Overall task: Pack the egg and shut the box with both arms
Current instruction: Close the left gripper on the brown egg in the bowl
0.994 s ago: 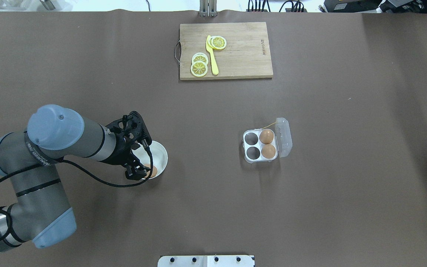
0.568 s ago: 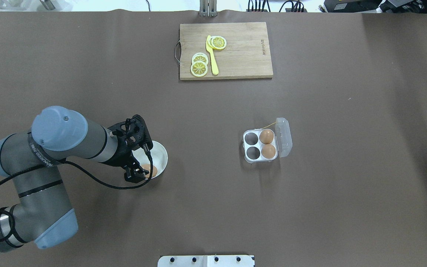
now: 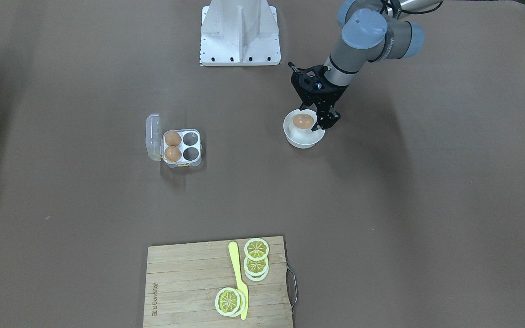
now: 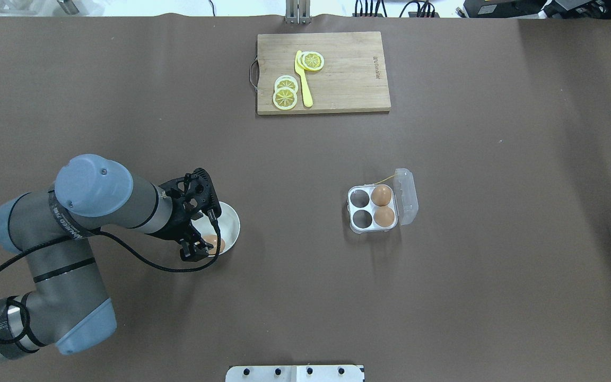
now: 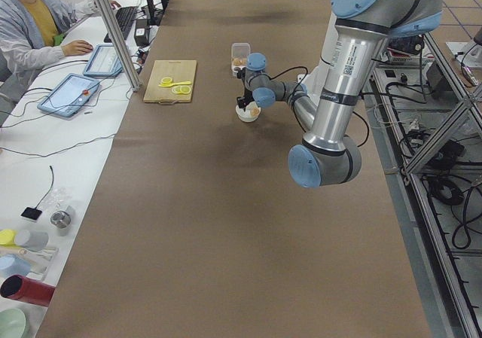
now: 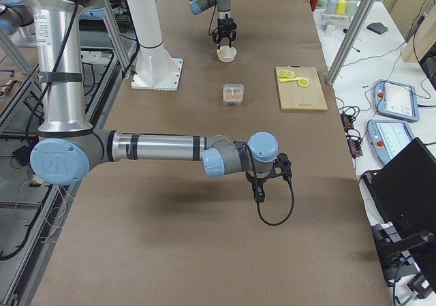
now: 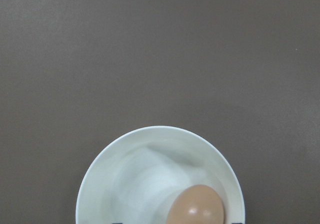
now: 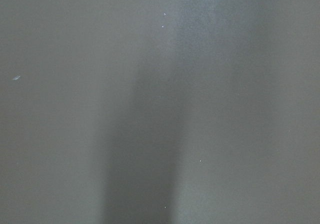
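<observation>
The egg [image 4: 216,244] lies in a round white bowl [image 4: 234,220] at the table's left; it also shows in the front view [image 3: 303,121] and the left wrist view [image 7: 196,206]. My left gripper [image 4: 202,247] is open, and its fingers hover just above the bowl on either side of the egg without touching it. The clear box [image 4: 359,212] stands mid-table with its lid [image 4: 407,196] open to the right. Two brown eggs [image 4: 381,195] fill its right cups; the left cups are empty. My right gripper [image 6: 259,193] hovers over bare table; it is open.
A wooden cutting board [image 4: 348,74] with lemon slices and a yellow knife lies at the far edge. The white base stand [image 3: 239,34] is at the robot's side. Operators' desks run along the far side [image 5: 75,74].
My left arm has moved slightly down over the bowl. The egg has stayed in the bowl.
</observation>
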### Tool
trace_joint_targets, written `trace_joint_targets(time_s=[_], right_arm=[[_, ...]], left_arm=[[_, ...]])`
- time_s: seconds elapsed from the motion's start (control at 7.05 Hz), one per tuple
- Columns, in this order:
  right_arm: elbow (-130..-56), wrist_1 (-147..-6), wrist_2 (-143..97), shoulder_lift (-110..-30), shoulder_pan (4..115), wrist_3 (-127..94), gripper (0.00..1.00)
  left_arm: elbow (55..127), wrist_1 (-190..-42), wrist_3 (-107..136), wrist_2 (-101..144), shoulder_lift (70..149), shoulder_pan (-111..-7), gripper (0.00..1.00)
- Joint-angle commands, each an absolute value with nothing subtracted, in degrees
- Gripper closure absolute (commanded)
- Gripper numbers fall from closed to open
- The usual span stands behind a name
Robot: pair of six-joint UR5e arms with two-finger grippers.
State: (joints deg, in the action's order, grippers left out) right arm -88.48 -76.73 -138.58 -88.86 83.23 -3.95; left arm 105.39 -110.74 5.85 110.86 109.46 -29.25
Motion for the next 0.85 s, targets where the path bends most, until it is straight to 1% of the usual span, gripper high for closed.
trace_joint_targets(time_s=[0.0,0.71], right_arm=[[-88.4,-76.7,-138.6,-88.9,83.2,-4.0,0.00],[-88.5,-76.7,-138.6,-88.9,83.1,-4.0,0.00]], left_arm=[[105.0,-110.7,5.8,111.0,109.7,-28.9,0.26],[102.5,-110.7,5.9,110.7,110.7,-28.7,0.31]])
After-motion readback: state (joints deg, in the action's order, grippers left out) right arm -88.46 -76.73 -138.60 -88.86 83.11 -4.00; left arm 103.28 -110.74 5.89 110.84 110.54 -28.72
